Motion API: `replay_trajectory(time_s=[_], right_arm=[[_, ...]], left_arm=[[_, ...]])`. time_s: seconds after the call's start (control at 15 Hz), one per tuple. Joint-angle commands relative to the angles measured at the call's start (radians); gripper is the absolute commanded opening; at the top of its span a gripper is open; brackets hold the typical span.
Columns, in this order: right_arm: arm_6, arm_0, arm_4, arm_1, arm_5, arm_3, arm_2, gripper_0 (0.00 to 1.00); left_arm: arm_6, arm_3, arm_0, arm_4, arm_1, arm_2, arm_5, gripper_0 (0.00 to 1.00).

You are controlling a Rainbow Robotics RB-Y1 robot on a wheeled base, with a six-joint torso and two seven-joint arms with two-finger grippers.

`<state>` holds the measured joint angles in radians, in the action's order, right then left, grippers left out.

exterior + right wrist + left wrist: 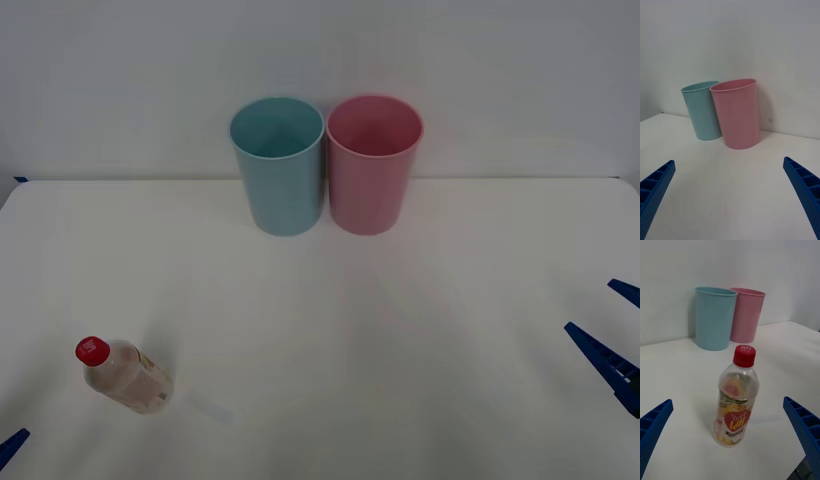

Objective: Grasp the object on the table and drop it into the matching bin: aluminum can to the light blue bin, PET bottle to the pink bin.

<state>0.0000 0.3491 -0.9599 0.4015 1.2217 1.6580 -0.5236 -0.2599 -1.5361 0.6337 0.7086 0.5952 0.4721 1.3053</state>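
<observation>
Now the small clear plastic bottle point(126, 376) with its round red cap stands near the open left gripper point(730, 438), far in front of the smooth round pink bin point(372, 163) and light blue bin point(281, 164), while the right gripper point(730, 198) waits wide open too.

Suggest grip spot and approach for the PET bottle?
Grip the PET bottle on its straight labelled body, below the red cap. It stands upright on the table, ahead of the open left tool's fingers, so a level approach from the robot's side probably suits.
</observation>
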Motion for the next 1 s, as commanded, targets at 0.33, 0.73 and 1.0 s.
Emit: replay_trajectory(time_s=[0.33, 0.73, 1.0], right_arm=[[0.0, 0.0, 0.0, 0.0, 0.0, 0.0, 0.0, 1.0], [0.0, 0.0, 0.0, 0.0, 0.0, 0.0, 0.0, 1.0], [0.0, 0.0, 0.0, 0.0, 0.0, 0.0, 0.0, 1.0]], left_arm=[[-0.105, 0.051, -0.017, 0.002, -0.002, -0.099, -0.037, 1.0], [-0.208, 0.117, -0.04, 0.003, -0.015, -0.159, -0.077, 1.0], [-0.22, 0.12, -0.055, 0.028, -0.089, -0.159, -0.092, 1.0]])
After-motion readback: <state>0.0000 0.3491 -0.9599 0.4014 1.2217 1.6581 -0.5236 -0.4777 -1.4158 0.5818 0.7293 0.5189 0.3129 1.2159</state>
